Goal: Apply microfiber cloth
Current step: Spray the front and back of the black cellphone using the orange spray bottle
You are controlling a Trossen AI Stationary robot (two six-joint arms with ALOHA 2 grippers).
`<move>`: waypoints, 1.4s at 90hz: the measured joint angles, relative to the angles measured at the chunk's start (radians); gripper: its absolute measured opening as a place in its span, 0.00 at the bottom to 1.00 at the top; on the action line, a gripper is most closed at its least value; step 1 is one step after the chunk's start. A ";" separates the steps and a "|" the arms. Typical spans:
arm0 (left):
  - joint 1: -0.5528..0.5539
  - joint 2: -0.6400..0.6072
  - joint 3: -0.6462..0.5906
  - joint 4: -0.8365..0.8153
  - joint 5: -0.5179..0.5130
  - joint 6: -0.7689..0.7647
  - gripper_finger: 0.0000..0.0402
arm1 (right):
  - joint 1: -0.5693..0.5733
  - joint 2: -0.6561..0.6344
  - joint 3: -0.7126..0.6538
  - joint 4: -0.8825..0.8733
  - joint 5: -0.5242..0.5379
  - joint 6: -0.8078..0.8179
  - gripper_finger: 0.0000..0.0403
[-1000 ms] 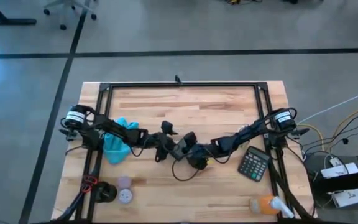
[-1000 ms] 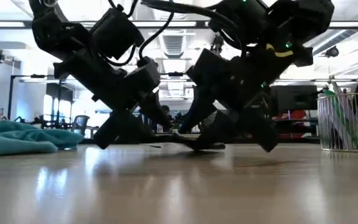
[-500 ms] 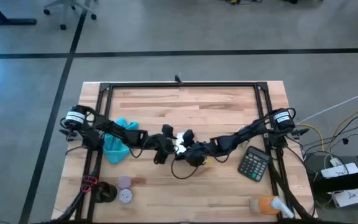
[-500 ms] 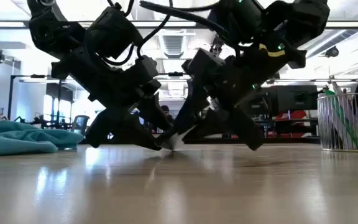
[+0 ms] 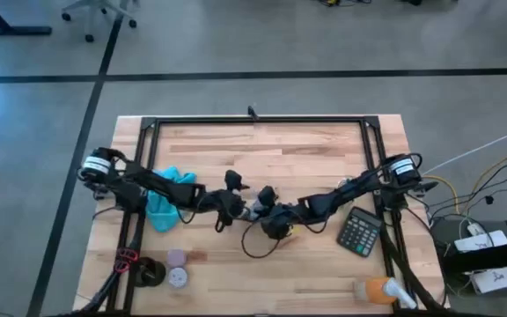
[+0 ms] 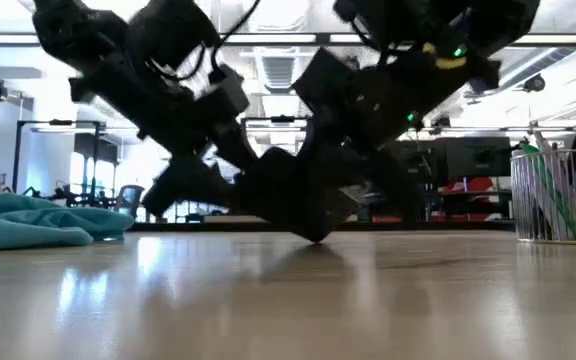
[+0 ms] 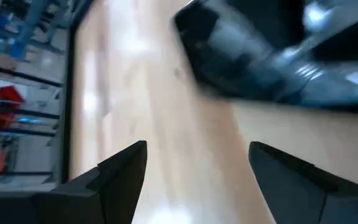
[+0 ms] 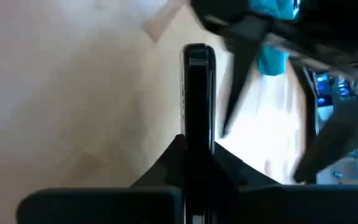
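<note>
High view: both arms meet mid-table, reaching in from their own sides. Cloth (image 5: pixel 165 204) sits crumpled on the left part of the table (image 5: pixel 271 150), partly under the left arm's forearm, well apart from both grippers. Nothing is gripping it.

Right gripper (image 8: pixel 196 163) is clamped on the phone (image 8: pixel 197 93); right wrist view shows the phone edge-on, pinched between the two fingers and sticking out forward over the wood. In the high view the right gripper (image 5: pixel 271 216) is at table centre, just beside the left gripper (image 5: pixel 236 195); the phone can't be made out there among the dark parts.

Left gripper (image 7: pixel 197 168): fingers spread wide, nothing between them, only bare wood. Left wrist view also catches the dark bulk of the right arm just ahead of it.

Low view: both arms form a dark mass low over the table centre, one dark corner touching or nearly touching the surface; can't tell which. Cloth (image 6: pixel 38 222) lies flat-ish at far left, clear of the arms. Wire pen cup (image 6: pixel 551 195) stands at far right.

Other items, high view: calculator (image 5: pixel 360 232) near the right arm's base, orange bottle (image 5: pixel 378 290) at the front right edge, two round discs (image 5: pixel 177 269) at front left.
</note>
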State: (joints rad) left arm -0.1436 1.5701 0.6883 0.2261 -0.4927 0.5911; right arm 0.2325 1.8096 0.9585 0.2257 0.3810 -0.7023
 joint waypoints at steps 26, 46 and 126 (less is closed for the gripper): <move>0.002 -0.244 -0.187 0.275 0.151 -0.200 0.67 | -0.050 -0.251 -0.016 -0.041 -0.140 0.254 0.01; 0.001 -0.249 -0.389 0.846 0.223 -0.293 0.67 | -0.119 -0.299 -0.023 0.098 -0.363 0.427 0.01; 0.022 -0.114 -0.476 1.318 0.248 -0.535 0.67 | -0.206 -0.224 -0.018 0.163 -0.408 0.633 0.01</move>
State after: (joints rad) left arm -0.1215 1.4559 0.2123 1.5441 -0.2451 0.0563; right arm 0.0269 1.5852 0.9409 0.3885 -0.0265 -0.0692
